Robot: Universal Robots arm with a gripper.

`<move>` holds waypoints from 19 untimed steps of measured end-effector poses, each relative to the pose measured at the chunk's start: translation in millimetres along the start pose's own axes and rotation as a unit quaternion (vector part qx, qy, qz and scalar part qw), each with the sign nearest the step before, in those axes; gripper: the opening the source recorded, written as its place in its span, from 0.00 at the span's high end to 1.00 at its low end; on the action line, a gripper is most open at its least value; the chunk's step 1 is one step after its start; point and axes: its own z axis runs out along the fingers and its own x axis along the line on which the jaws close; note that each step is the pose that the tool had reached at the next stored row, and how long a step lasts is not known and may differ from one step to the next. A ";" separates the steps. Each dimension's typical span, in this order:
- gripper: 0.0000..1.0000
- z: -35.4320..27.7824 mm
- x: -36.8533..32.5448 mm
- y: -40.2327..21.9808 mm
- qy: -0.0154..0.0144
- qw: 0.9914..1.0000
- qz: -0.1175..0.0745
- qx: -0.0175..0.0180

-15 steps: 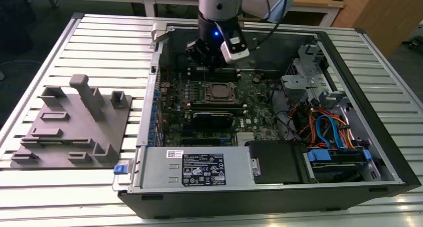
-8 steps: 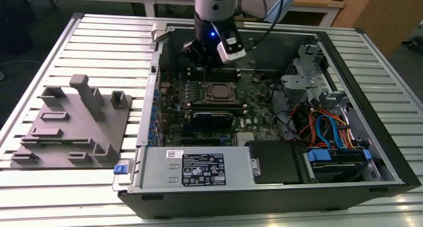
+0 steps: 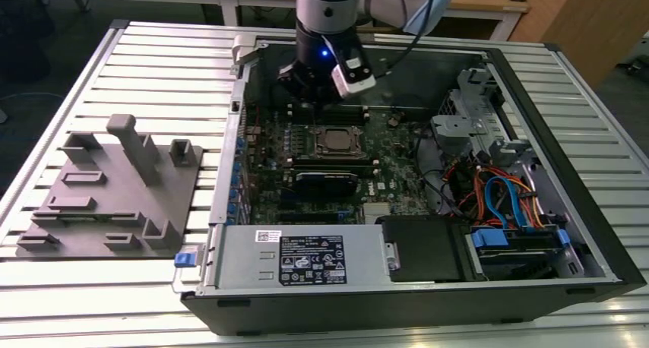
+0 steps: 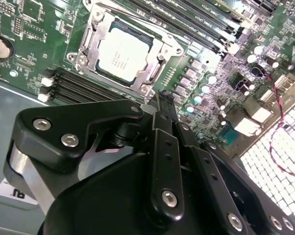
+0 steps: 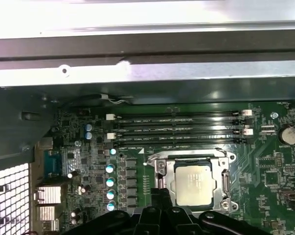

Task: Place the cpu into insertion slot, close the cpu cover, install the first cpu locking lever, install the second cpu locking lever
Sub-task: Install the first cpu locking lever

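Gripper: the gripper is the closest thing in both wrist views, its black linkages spreading wide in front of the lens.
Jaws: the two fingers meet at a narrow tip with nothing between them.
Gripper place: in the exterior view it hangs inside the open computer case, above the motherboard, at about 11 o'clock from the socket and apart from it.
Cpu: the cpu lies flat in the insertion slot, dull silver top upward.
Cpu cover: the cpu cover lies down around the chip, which shows through its square window.
Levers: the pictures do not show plainly whether the locking levers are hooked down.
Memory slots: four long black memory slots run just beside the socket, at 12 o'clock from it in the exterior view.
Power supply: a grey power supply sits at 6 o'clock in the case.
Cables: blue and orange cables lie at about 4 o'clock from the socket.
Fixture: a grey moulded fixture plate rests on the slatted table, at 9 o'clock from the case and just beside it.
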 end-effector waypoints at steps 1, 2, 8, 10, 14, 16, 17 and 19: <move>0.89 0.1 1.5 -0.1 0.000 1.000 0.000 0.000; 0.89 0.3 3.1 -0.2 0.000 1.000 -0.001 0.000; 0.89 1.4 10.8 -0.6 0.001 1.000 -0.011 0.000; 0.89 1.6 12.5 -0.5 0.001 1.000 -0.015 0.000; 0.89 2.0 15.3 0.1 0.001 1.000 -0.019 0.000; 0.89 2.3 16.1 1.6 0.001 1.000 -0.020 0.000; 0.89 2.5 16.3 2.0 0.001 1.000 -0.021 0.000; 0.89 2.6 16.5 2.3 0.001 1.000 -0.021 0.000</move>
